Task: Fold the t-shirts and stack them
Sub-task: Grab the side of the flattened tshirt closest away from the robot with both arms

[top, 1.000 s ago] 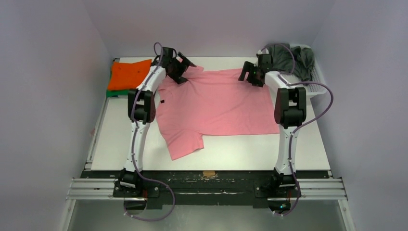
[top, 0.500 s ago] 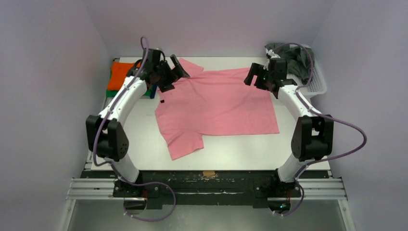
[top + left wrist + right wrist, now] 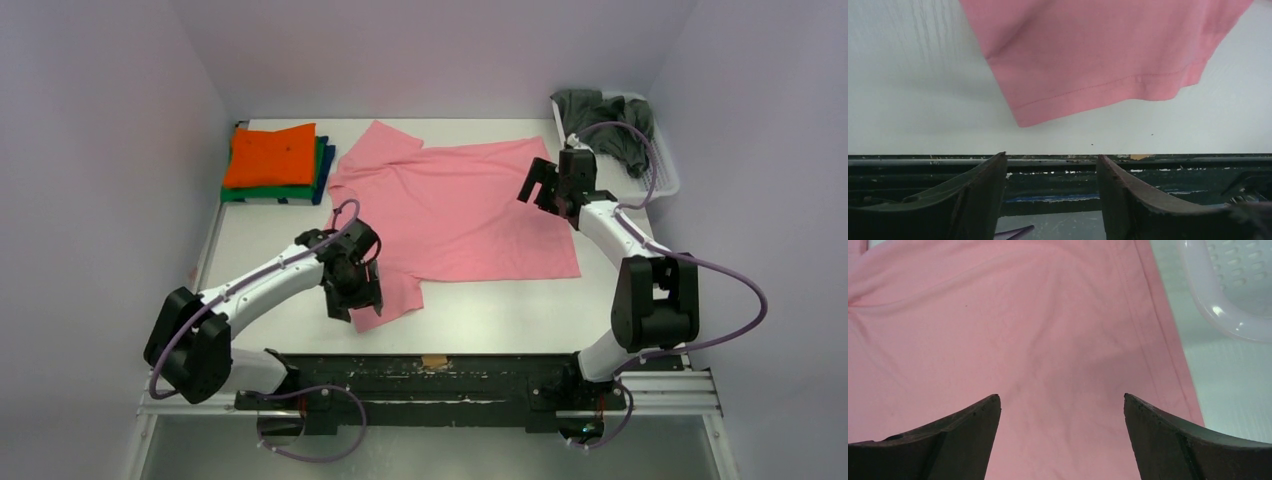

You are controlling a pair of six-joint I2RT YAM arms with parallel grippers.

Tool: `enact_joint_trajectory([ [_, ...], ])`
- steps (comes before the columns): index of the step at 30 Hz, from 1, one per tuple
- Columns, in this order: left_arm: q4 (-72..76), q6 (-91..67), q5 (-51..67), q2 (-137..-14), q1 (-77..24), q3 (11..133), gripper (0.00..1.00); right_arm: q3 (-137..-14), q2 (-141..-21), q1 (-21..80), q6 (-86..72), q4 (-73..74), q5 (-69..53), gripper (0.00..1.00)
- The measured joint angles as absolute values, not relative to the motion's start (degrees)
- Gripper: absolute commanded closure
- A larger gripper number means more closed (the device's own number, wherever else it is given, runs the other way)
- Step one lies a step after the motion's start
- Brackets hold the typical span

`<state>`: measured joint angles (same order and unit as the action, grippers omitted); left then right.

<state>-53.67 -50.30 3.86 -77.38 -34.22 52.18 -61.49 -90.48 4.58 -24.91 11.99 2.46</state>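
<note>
From above, the left gripper (image 3: 348,298) has swung from the far shoulder to the near sleeve (image 3: 398,298) of the salmon pink t-shirt (image 3: 470,210), and the right gripper (image 3: 537,186) has eased back.

Left wrist: jaws wide and empty, the sleeve just ahead.

Right wrist: jaws wide, cloth beneath. A sleeve fold looks next.

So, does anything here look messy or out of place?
The dark rail along the table's near edge has chipped paint. The dark grey shirt lies crumpled in the white basket at far right, unlike the neat folded stack at far left. The pink shirt lies spread flat, slightly askew.
</note>
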Motion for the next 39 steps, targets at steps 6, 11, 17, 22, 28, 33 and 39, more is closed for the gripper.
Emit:
enact_joint_trajectory([
  [6,-52.1,-53.6,1.9,-79.4,-37.5,48.6,0.55,-61.8,-90.6,4.6,-25.1,11.2,3.2,0.09],
  [11,-48.1,-55.4,1.0,-85.3,-37.6,46.8,0.67,-61.8,-90.6,4.6,-25.1,11.2,3.5,0.09],
  [17,-47.9,-57.5,-0.5,-86.7,-37.7,46.8,0.66,-61.8,-90.6,4.6,-25.1,11.4,3.5,0.09],
  [22,-48.8,-57.7,-0.6,-87.7,-37.6,47.2,1.00,-61.8,-90.6,4.6,-25.1,12.0,3.5,0.10],
  [28,-51.1,-57.3,-0.6,-90.1,-37.6,49.5,1.00,-60.6,-88.8,4.6,-27.6,14.6,6.3,0.10],
  [33,-50.6,-56.8,-1.0,-88.8,-37.7,48.7,1.00,-54.7,-80.4,4.5,-31.5,22.1,13.0,0.12],
  [39,-50.1,-55.3,-1.5,-88.1,-37.6,48.3,1.00,-46.0,-71.8,1.6,-35.6,28.1,18.8,0.24],
])
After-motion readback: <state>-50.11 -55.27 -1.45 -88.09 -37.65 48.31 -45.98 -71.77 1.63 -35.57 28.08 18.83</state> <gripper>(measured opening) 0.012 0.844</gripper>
